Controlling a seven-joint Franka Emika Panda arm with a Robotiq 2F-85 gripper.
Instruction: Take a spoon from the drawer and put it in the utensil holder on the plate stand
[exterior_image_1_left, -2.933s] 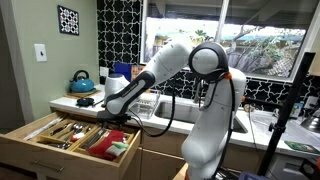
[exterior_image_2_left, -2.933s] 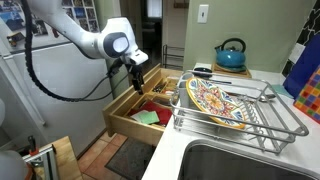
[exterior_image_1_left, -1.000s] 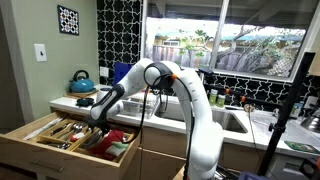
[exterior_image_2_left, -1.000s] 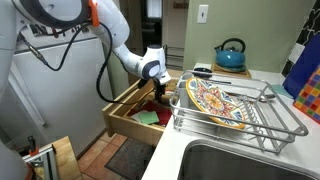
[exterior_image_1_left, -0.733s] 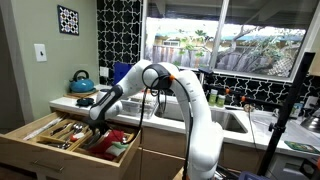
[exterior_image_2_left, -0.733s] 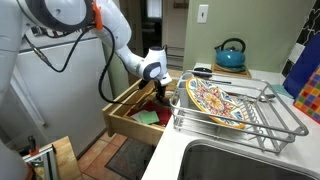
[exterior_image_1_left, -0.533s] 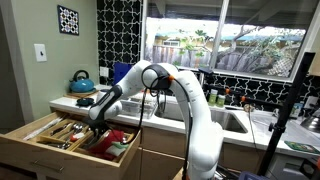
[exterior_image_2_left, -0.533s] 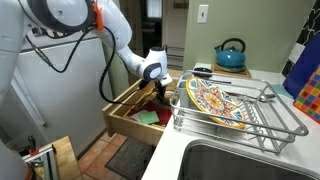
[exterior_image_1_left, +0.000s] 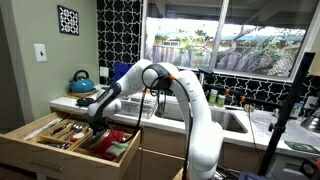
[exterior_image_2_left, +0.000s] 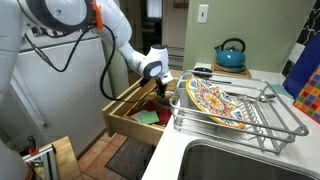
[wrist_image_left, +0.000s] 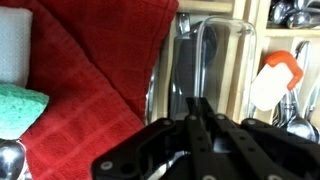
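The light-wood drawer (exterior_image_1_left: 55, 143) (exterior_image_2_left: 128, 108) stands pulled out below the counter, with cutlery and red items in its compartments. My gripper (exterior_image_1_left: 96, 119) (exterior_image_2_left: 160, 93) (wrist_image_left: 200, 106) is down in it, jaws shut, the tips closed on the rim of a clear container. Whether a spoon is pinched too I cannot make out. Beside the sink, the wire plate stand (exterior_image_2_left: 285, 124) holds a patterned plate (exterior_image_2_left: 215, 103). Its utensil holder I cannot pick out.
A red cloth (wrist_image_left: 90, 70), a green sponge (wrist_image_left: 20, 108) and a white-and-orange tool (wrist_image_left: 275, 80) lie in the drawer. More cutlery (wrist_image_left: 300, 110) fills the far compartment. A teal kettle (exterior_image_1_left: 82, 81) (exterior_image_2_left: 230, 55) stands on the counter. The steel sink (exterior_image_2_left: 240, 165) is near the stand.
Over the last second the arm has stayed low in the drawer and the jaws have closed. Earlier still, the arm came down from above the drawer.
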